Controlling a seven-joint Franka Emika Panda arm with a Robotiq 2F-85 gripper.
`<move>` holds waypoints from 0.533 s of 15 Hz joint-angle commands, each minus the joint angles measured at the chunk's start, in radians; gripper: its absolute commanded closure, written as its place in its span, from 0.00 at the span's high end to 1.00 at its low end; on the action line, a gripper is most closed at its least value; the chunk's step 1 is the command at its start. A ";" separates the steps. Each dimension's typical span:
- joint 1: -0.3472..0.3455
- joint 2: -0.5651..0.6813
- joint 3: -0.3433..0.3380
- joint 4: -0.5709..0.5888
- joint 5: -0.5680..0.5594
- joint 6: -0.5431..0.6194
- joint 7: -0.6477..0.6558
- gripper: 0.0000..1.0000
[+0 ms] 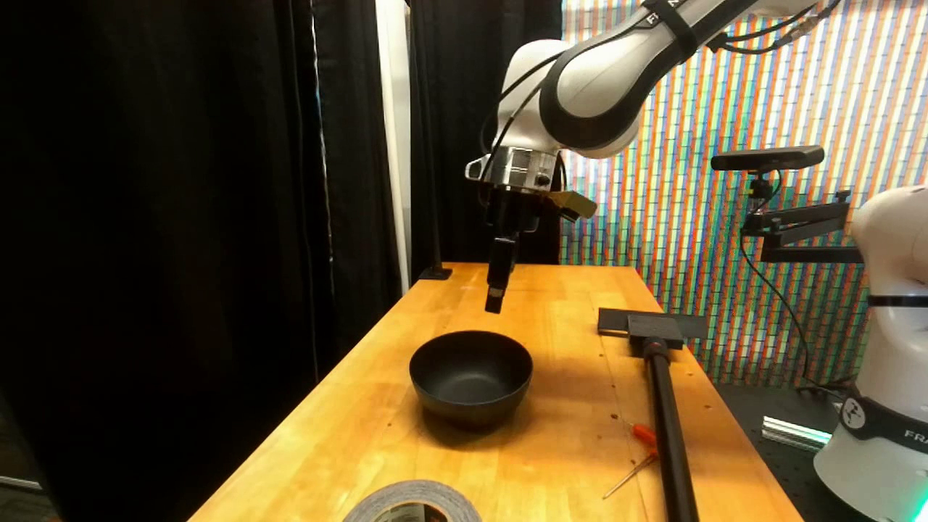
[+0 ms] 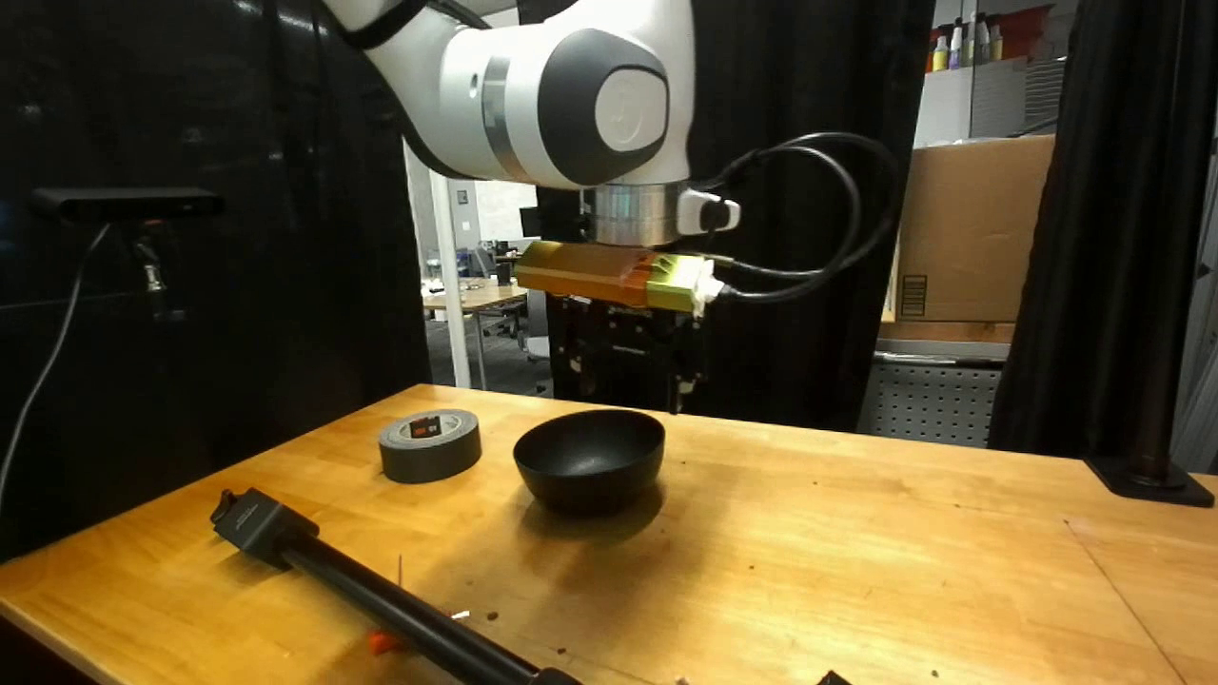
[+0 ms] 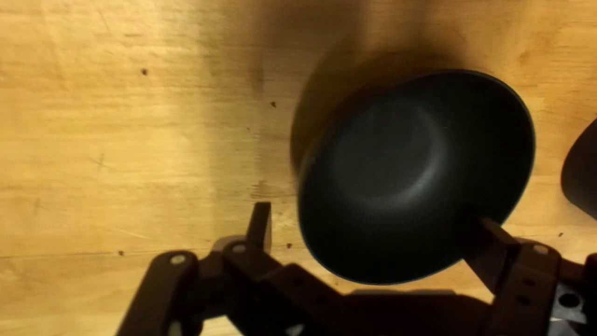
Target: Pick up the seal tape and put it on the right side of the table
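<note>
One thick flat dark-grey ring-shaped roll of seal tape [image 2: 430, 460] to shift. Lies flat on the light yellowish wooden counter [image 2: 904, 561], beside the round black bowl [image 2: 588, 476] yet apart from it, near a corner of the counter. Pincer [image 3: 378, 225]: spread wide, gripping nothing, above the counter near the bowl.

Handling, judged: moderate weight, firm, hard to break, perhaps faintly tacky on the faces. Best taken across opposite outer walls; if too broad, pinch one side of the ring through the centre hole.

Edges: go gently beside the corner, so as not to push the roll off. Lift above the bowl's rim for carrying; avoid the long black T-shaped tool [image 1: 667, 420]. Open room: bare counter [image 2: 952, 533] past the bowl, to the right in an exterior view; presumably the goal, unconfirmed.
</note>
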 commanded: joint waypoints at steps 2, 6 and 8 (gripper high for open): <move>0.040 0.116 0.114 0.180 -0.104 -0.079 0.083 1.00; 0.075 0.201 0.185 0.293 -0.180 -0.128 0.131 1.00; 0.092 0.240 0.207 0.335 -0.224 -0.139 0.176 1.00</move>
